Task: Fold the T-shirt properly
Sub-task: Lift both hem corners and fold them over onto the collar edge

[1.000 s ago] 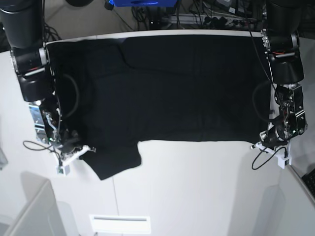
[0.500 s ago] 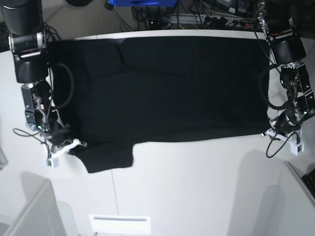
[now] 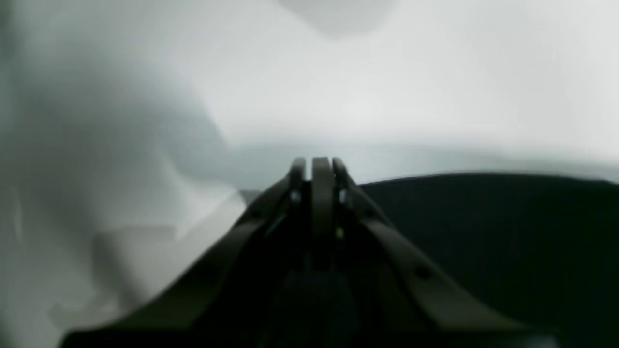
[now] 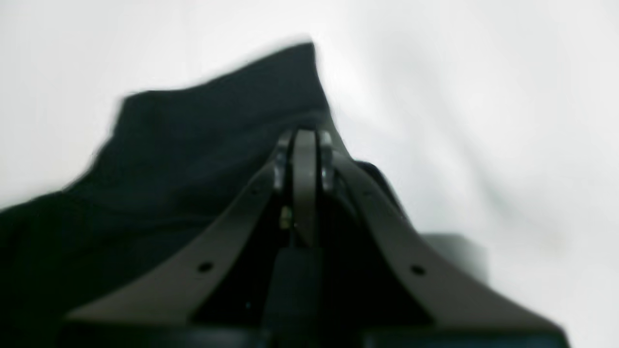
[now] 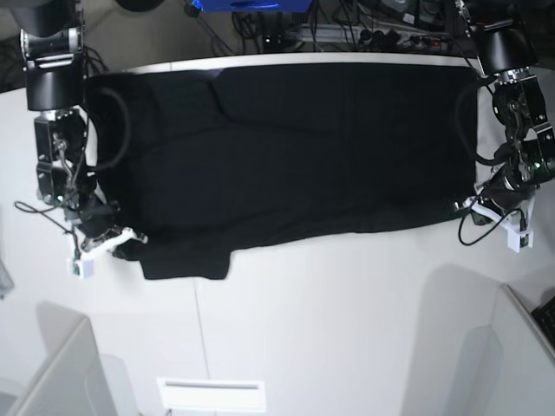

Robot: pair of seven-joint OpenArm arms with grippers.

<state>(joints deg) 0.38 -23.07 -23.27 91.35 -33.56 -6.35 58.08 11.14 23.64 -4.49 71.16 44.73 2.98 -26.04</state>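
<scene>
Room: cables (image 5: 260,22) and a power strip (image 5: 381,35) bunched behind the far edge, something blue (image 5: 251,4) at top centre.
Surface: white table (image 5: 347,329), bare on the near side; a white panel (image 5: 212,394) lying at the near edge.
T-shirt: black T-shirt (image 5: 295,147) spread wide across the far half of the table, stretched flat between the two sets of fingertips, one sleeve flap poking toward the near side just beside the right-arm tips. No print or tag showing.
Right arm pose: reaching down along the base view's left side, wrist bent inward, right gripper (image 5: 117,245) low at the cloth's near corner.
Right fingers: pressed together, no gap, in the right wrist view (image 4: 304,140); black cloth bunched right at the tips and rising beyond them. Pinched on the T-shirt corner.
Left arm pose: coming down the opposite side, forearm angled inward, left gripper (image 5: 473,206) low at the other near corner.
Left fingers: closed tight in the left wrist view (image 3: 316,166); cloth edge running away from the tips to one side, white table on the other. Clamped on the T-shirt edge.
</scene>
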